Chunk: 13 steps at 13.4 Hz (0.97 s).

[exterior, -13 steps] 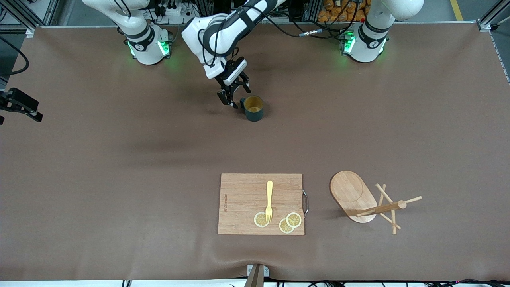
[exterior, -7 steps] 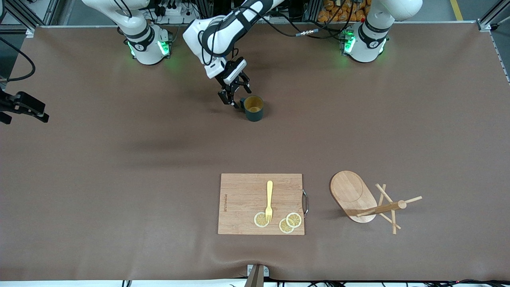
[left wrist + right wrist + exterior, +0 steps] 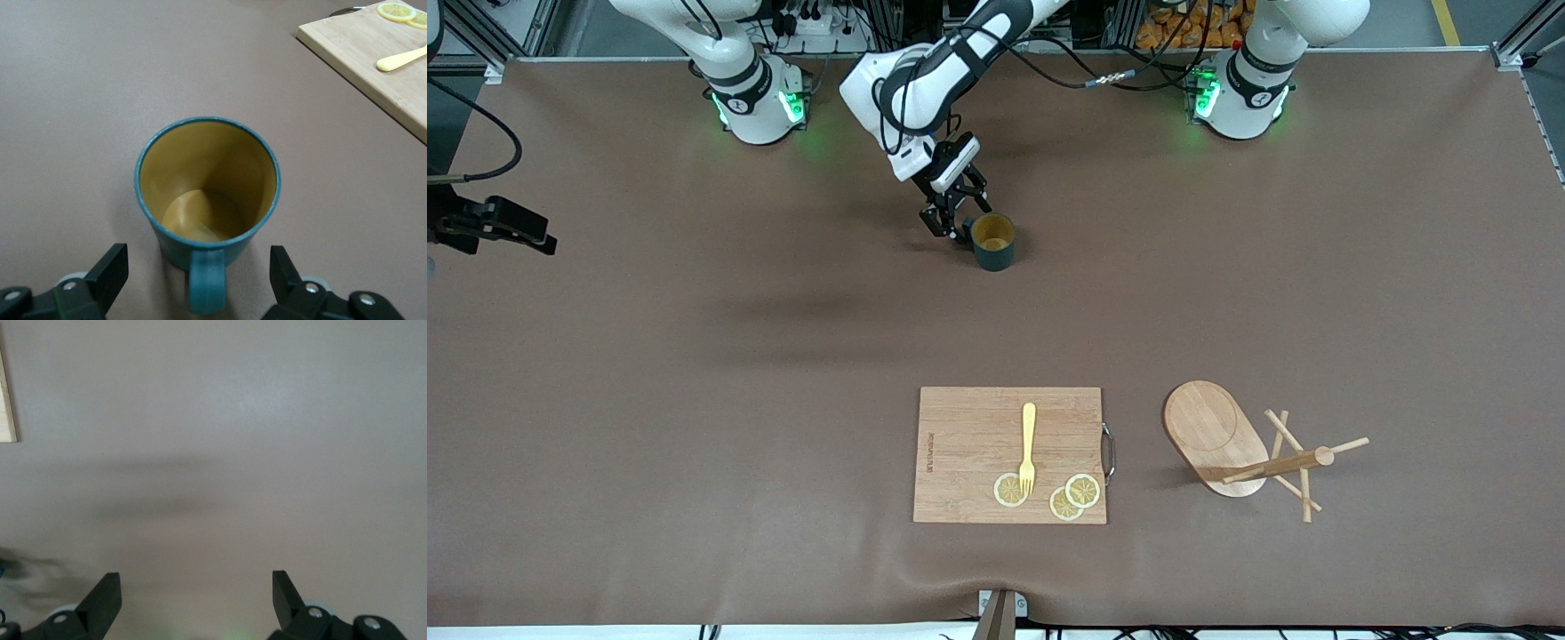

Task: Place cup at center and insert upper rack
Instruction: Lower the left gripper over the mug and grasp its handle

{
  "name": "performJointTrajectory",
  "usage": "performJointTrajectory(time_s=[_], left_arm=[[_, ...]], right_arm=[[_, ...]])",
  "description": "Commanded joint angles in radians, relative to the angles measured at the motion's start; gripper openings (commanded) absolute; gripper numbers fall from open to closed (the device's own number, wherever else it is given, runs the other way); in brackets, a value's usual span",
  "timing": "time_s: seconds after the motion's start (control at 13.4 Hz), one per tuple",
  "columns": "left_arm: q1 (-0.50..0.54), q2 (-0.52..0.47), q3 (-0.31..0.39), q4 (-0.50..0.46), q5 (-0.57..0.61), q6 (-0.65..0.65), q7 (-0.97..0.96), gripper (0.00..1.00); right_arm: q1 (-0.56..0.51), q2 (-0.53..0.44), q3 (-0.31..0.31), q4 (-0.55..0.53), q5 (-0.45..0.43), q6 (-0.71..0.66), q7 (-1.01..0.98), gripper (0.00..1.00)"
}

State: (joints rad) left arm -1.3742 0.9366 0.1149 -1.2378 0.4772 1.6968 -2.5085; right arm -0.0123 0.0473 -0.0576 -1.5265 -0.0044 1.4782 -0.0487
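The small dark teal-green cup point(image 3: 993, 241) with its yellowish-tan inside stands upright on the brown table mat point(image 3: 694, 356), close to the robots' bases and about midway between the 2 arms' ends. The left gripper point(image 3: 953, 222) is down at the cup's handle point(image 3: 206, 288), its 2 black fingers point(image 3: 110, 270) spread wide, 1 on each side of the handle and not touching it. The right gripper point(image 3: 197, 593) hangs over bare mat at the right arm's end of the table, fingers apart and holding nothing; that arm is moving slowly.

Nearer the front camera, the rectangular wooden cutting board point(image 3: 969, 444) carries a yellow fork point(image 3: 1028, 446) and 3 lemon slices point(image 3: 1074, 496). Beside the board, toward the left arm's end, the light wooden upper rack point(image 3: 1249, 453) stands upright, its oval base point(image 3: 1209, 431) flat on the mat and its post and thin pegs point(image 3: 1303, 484) rising above it.
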Motion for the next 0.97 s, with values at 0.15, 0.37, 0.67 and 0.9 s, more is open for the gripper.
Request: performJointTrajectory(time_s=[0.15,0.37,0.67,0.9], left_arm=[[-0.006,0.013,0.008,0.026,-0.026,0.01,-0.009,0.73],[-0.003,0.013,0.009,0.026,-0.043,0.03,-0.015,0.72],[-0.003,0.03,0.009,0.023,-0.046,0.052,-0.019,0.72],[-0.002,0.048,0.009,0.021,-0.046,0.059,-0.019,0.48]], right_arm=[[0.005,-0.001,-0.005,0.012,0.04,-0.029,0.021,1.0],[0.006,-0.001,-0.005,0.011,0.04,-0.032,0.021,1.0],[0.015,-0.001,-0.005,0.012,0.04,-0.039,0.023,1.0],[0.017,0.0,-0.004,0.012,0.04,-0.036,0.023,1.0]])
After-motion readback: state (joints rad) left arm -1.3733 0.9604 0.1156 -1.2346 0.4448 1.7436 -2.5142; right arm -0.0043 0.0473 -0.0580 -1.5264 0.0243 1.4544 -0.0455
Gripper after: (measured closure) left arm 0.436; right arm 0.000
